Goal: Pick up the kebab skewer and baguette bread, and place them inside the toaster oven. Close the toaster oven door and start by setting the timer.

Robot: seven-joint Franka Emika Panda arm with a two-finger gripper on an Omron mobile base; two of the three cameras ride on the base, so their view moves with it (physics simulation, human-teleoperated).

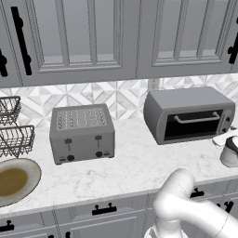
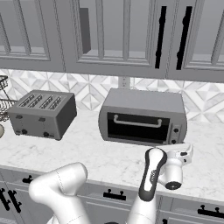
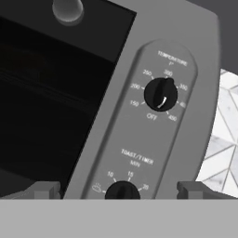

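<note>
Toaster oven (image 2: 142, 117) stands on the marble counter (image 1: 139, 167) against the tiled wall, to the right of the slotted toaster (image 1: 82, 133), and its door (image 1: 193, 124) is shut, the silver handle (image 2: 136, 122) lying across the dark glass. The gripper (image 3: 118, 190) sits just in front of the oven's right-hand control panel, its jaws spread wide with nothing between them; in the hand view the two fingertips (image 3: 46, 189) straddle the timer knob (image 3: 122, 191), which shows at the bottom edge, while the temperature knob (image 3: 160, 94) lies further up the panel. My reading is that setting the timer is the step in hand. To do it well, the hand should move straight in along the knob's axis so both fingers land evenly on its sides, close firmly enough not to slip on the small round dial, then roll about that same axis without pushing the oven back along the counter. Staying low on the panel matters, since drifting upward would catch the temperature dial instead. As for what the oven holds, the glass is too dark in all three views to tell whether the skewer and bread are on the rack inside. A shallow bowl (image 1: 14, 181) at the left end of the counter holds something brownish, and the wire baskets (image 1: 14, 137) above it look empty.
</note>
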